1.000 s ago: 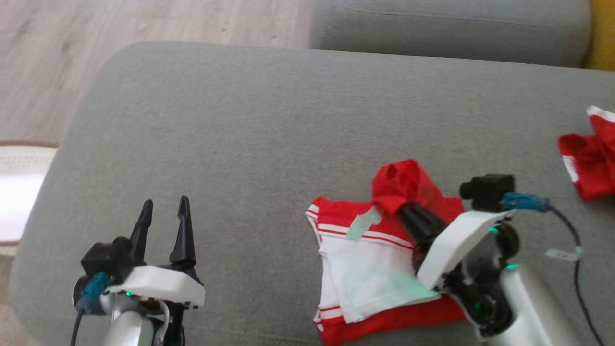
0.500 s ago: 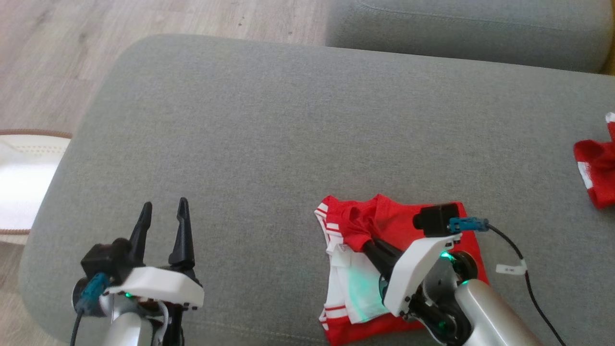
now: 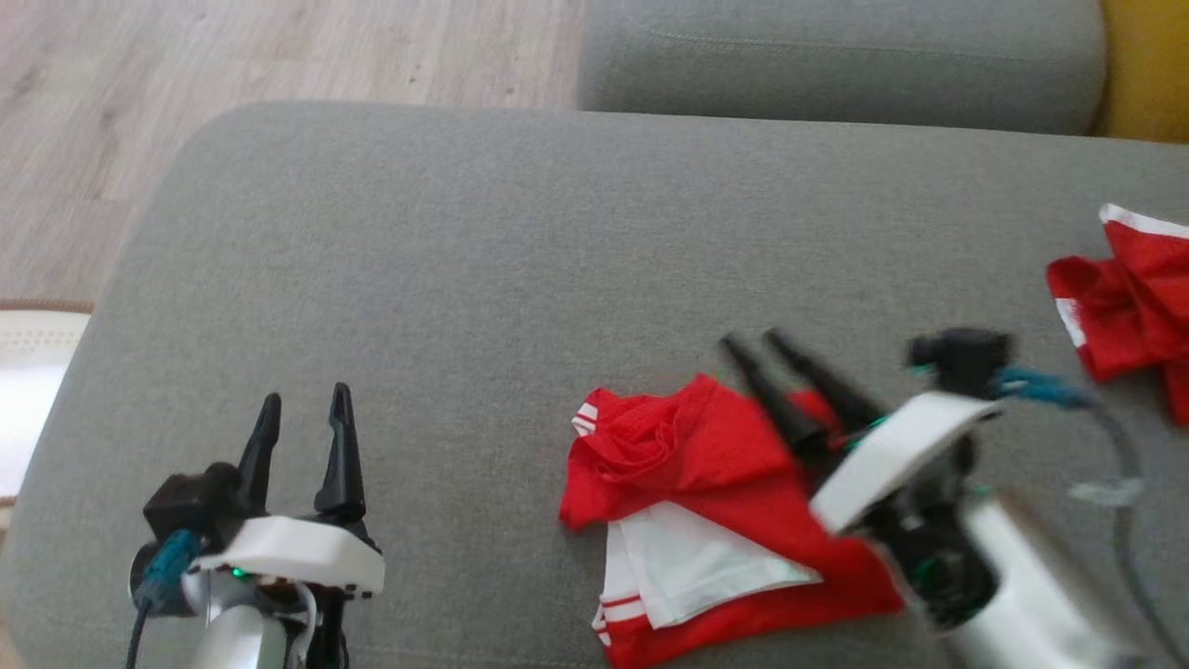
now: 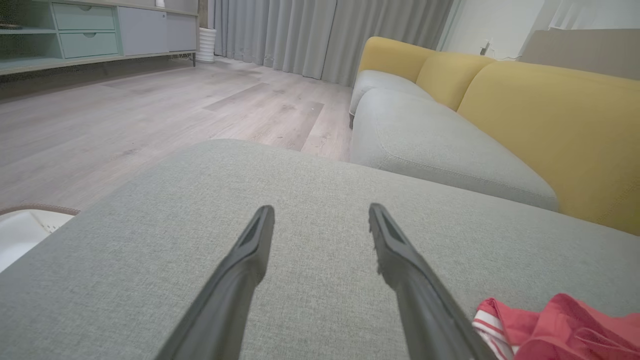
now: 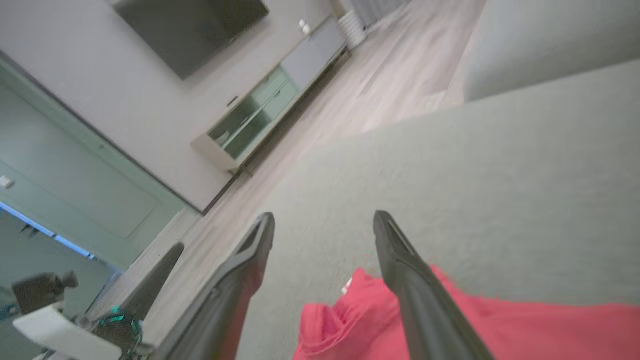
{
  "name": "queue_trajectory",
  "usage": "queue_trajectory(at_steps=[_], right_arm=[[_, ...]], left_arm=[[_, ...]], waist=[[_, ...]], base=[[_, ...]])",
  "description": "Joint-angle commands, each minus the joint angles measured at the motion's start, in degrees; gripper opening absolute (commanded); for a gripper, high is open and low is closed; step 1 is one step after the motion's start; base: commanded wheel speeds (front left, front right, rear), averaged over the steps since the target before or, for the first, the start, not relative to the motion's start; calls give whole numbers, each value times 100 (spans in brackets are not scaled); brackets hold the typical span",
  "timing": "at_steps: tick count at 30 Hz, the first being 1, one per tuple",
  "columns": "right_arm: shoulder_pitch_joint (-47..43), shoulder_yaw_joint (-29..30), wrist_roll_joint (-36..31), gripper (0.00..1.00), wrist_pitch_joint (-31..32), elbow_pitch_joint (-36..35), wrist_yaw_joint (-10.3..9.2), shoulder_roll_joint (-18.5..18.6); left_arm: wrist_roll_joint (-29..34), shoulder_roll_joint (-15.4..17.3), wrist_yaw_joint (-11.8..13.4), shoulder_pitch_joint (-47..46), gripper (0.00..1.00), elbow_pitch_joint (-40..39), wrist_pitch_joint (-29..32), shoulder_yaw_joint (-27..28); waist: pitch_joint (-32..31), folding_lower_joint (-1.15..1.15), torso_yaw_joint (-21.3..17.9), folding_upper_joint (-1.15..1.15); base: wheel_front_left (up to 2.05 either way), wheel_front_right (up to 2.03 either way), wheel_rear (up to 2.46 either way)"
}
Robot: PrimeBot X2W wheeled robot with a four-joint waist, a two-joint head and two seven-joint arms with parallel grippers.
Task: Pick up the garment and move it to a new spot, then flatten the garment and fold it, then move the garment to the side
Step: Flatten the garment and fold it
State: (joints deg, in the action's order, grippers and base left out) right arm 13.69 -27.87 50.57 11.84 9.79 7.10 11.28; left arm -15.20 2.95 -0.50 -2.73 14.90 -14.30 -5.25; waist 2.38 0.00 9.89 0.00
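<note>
Garment first: you have the red-and-white garment (image 3: 715, 483) lying on the grey sofa cushion (image 3: 464, 260), towards the near edge and right of centre in the head view. It is partly folded. A red layer is bunched and creased at its upper left corner, a white panel shows below that, and red-and-white striped hems run along its left side.

Your right gripper (image 3: 752, 342) sits over the garment's far right part, blurred in the head view, its two dark fingers pointing up and to the left. You can see in the right wrist view that the fingers stand well apart, with bare cushion between the tips and nothing pinched. The red cloth lies under them, and you cannot tell whether the fingers touch it.

Your left gripper (image 3: 305, 400) is well to the left of the garment, over bare cushion, fingers spread wide and empty.

A second red-and-white cloth (image 3: 1115, 297) lies crumpled at the right edge of the cushion, well apart from the garment. Beyond the cushion you have a second grey seat (image 3: 836, 56) with a yellow backrest (image 3: 1143, 65), and pale wood floor (image 3: 93, 93) to the left.
</note>
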Motion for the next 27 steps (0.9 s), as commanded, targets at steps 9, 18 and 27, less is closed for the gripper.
queue_trajectory(at_steps=[9, 18, 27], right_arm=[[-149, 1695, -730, 100, -998, -83, 39, 1046], [-126, 1871, -1489, 100, -1042, 619, 39, 723], [469, 1467, -360, 0, 347, 1129, 39, 296]], left_arm=[[132, 3, -7, -160, 100, -382, -70, 303], [205, -1, -21, -124, 100, -498, -70, 292], [218, -3, -64, -206, 100, -424, -70, 248]], waist=[[-137, 0, -163, 0], [-115, 0, -181, 0], [-14, 0, -51, 0]], base=[[0, 0, 0], [0, 0, 0], [0, 0, 0]])
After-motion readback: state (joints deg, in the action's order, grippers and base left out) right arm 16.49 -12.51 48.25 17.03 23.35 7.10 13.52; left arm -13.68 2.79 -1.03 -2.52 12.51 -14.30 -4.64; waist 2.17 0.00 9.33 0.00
